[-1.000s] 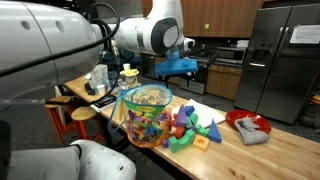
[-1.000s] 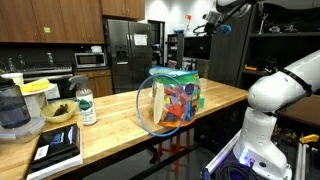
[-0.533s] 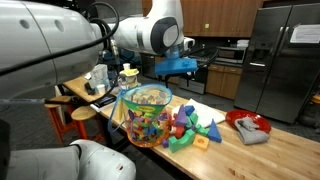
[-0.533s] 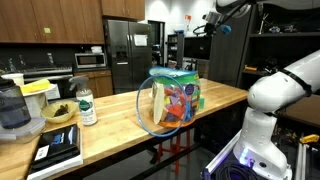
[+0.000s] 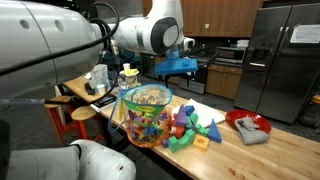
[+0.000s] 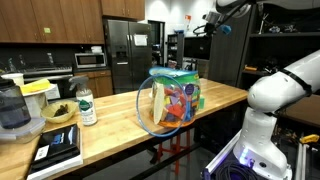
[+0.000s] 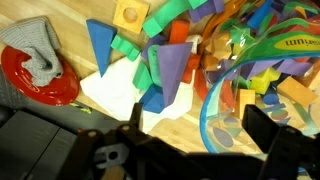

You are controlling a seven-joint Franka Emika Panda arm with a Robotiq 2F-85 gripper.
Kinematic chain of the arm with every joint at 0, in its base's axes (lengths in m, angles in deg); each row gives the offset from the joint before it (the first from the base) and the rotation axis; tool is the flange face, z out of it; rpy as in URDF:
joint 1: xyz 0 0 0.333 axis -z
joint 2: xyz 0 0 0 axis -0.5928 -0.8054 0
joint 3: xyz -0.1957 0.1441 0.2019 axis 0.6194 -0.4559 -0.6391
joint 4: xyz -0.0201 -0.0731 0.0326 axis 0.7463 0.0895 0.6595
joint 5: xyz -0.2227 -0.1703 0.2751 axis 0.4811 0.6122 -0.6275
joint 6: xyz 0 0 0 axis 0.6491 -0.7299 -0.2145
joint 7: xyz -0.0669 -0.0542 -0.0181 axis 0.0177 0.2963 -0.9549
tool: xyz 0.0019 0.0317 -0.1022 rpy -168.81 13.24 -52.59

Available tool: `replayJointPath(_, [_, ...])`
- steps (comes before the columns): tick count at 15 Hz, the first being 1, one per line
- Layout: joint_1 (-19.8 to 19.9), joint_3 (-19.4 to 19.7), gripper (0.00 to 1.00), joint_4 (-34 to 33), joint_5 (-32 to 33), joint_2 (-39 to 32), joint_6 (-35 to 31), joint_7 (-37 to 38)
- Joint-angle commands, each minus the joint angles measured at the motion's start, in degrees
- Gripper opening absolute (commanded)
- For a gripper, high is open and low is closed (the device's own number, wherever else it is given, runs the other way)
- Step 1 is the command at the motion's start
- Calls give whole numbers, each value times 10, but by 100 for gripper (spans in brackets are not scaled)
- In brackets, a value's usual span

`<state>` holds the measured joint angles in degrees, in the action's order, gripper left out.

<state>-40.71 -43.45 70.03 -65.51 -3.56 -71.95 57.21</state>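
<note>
no visible change across 1.0 s ago, 0.5 s ago and now. the gripper (image 5: 178, 67) sits at the same spot in both exterior views, high over the table (image 5: 275, 155) and touching nothing. arm looks parked, no drift seen.

hand state (wrist view): jaws stand wide apart, released, nothing between them.

nearest things, straight below the cam:
- loose blocks (image 7: 168, 72), approx 10+ pcs, mixed colours, heaped on a white sheet (image 7: 105, 92). none shifted vs the earlier frames.
- clear tub (image 7: 207, 105) just right of the heap in the wrist view, rim touching or nearly touching the pile, itself packed w/ more blocks. in an exterior view it stands upright at the near-left end of the heap (image 5: 124, 98).

further off:
- red plate (image 7: 45, 88) w/ a grey cloth (image 7: 35, 55) on it, left of the heap in the wrist view, apart from the blocks.
- bottle (image 6: 86, 105) at the far end of the table, well apart.

meaning: scene static, gripper free, blocks and tub untouched where they lie.
</note>
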Motion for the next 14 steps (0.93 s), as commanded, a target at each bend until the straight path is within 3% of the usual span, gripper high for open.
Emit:
replayJointPath(1, [8,-5,100,-1,-6,-2,0,-5])
replayJointPath(9, [2,5,100,-8,-9,-4,-2,-21])
replayJointPath(14, [-1,13,100,-6,0,-15,-61,-55])
